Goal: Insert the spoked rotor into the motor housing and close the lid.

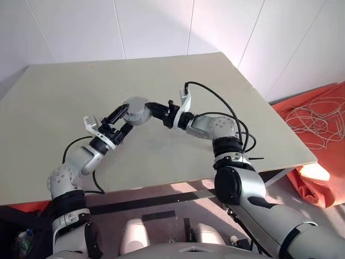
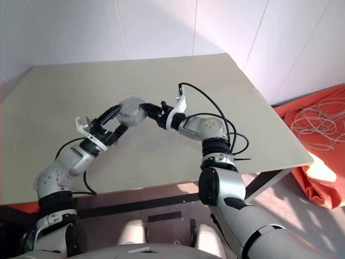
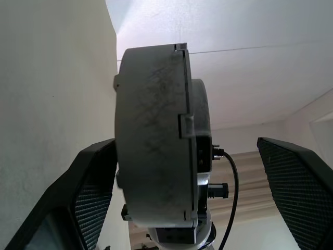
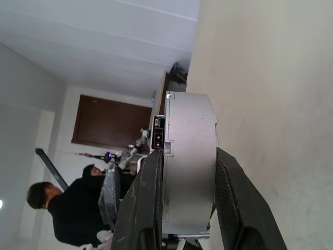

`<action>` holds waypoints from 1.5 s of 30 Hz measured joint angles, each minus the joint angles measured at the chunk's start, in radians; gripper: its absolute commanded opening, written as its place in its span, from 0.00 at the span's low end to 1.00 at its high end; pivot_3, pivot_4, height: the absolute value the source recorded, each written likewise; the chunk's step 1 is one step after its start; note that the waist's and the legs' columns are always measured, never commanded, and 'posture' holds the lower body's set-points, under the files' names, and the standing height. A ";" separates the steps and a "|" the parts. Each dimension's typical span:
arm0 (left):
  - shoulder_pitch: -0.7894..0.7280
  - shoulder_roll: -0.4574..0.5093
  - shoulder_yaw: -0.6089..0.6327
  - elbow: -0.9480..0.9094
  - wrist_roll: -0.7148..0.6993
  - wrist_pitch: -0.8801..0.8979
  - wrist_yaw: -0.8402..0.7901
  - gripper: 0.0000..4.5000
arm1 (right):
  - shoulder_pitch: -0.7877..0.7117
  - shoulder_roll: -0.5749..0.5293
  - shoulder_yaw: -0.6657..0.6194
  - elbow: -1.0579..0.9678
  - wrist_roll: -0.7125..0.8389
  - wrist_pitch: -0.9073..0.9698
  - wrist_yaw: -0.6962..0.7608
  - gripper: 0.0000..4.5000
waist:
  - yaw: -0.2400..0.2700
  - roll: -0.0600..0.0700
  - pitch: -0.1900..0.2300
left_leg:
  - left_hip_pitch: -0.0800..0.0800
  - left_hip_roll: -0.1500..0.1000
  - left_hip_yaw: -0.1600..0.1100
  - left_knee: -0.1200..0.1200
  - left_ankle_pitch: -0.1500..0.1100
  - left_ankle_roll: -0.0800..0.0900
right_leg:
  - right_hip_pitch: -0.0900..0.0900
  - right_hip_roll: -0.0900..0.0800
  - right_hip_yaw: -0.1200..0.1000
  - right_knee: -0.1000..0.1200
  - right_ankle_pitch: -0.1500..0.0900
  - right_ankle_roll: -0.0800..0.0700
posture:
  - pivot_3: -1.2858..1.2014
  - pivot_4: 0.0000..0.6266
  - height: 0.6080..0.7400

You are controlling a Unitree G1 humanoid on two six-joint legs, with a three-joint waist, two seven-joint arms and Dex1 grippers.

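The right gripper (image 4: pixel 177 208) is closed across the thickness of the motor housing (image 1: pixel 136 110), one black finger on each flat face, so the silvery drum is held roughly level above the table (image 1: pixel 226 91) rather than resting on it; the grip by the faces leaves the rim and its small connector notch free, which I judge suits handing the piece over or turning it for inspection; the left gripper (image 1: pixel 119 121) stands wide open with its fingers to either side of the same drum, one pad (image 3: pixel 93 195) just beside or touching a face and the other pad (image 3: pixel 299 190) well apart from it, so it carries nothing; from that spread it looks either freshly let go or poised to take hold; which of the two, the views do not settle; the housing appears closed all round, with no copper windings or spoked wheel showing, so I cannot tell whether the rotor and lid already sit in place; beyond the arms the pale tabletop lies bare, and a person (image 4: pixel 67 208) in dark clothing is in the room behind.
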 measured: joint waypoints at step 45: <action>0.043 0.027 -0.077 -0.041 -0.037 -0.100 0.006 0.46 | 0.006 -0.001 0.016 -0.022 0.009 0.018 0.026 0.26 | 0.000 0.000 0.000 | 0.000 0.000 0.000 0.002 0.000 0.000 | 0.001 0.000 0.000 0.001 0.001 0.001 | 0.52 0.00 1.00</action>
